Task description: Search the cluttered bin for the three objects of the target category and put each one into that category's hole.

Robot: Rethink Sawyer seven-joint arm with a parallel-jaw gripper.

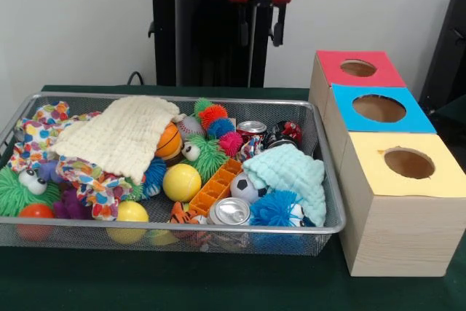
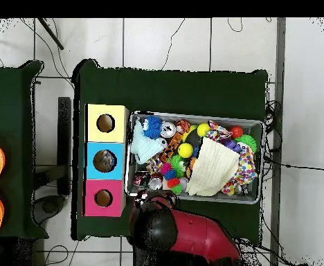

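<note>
My gripper (image 1: 260, 34) hangs open and empty above the far rim of the wire bin (image 1: 167, 229), touching nothing. In the bin lie a silver can (image 1: 231, 211) near the front, a red-topped can (image 1: 251, 128) at the back and a dark can (image 1: 282, 135) beside it. Balls there include two yellow balls (image 1: 181, 182), a basketball (image 1: 169, 142), a baseball (image 1: 191, 127) and a soccer ball (image 1: 247, 189). A cream cloth (image 1: 120, 136), a teal cloth (image 1: 295, 172) and a patterned cloth (image 1: 44, 125) cover other items. Overhead, the arm (image 2: 168, 228) hides the gripper.
Beside the bin stand three wooden boxes with round holes, topped red (image 1: 358, 68), blue (image 1: 378, 108) and yellow (image 1: 409, 163). Spiky balls in green (image 1: 207, 154), blue (image 1: 277, 209) and pink (image 1: 231, 142) and an orange block (image 1: 215, 187) fill the bin's middle.
</note>
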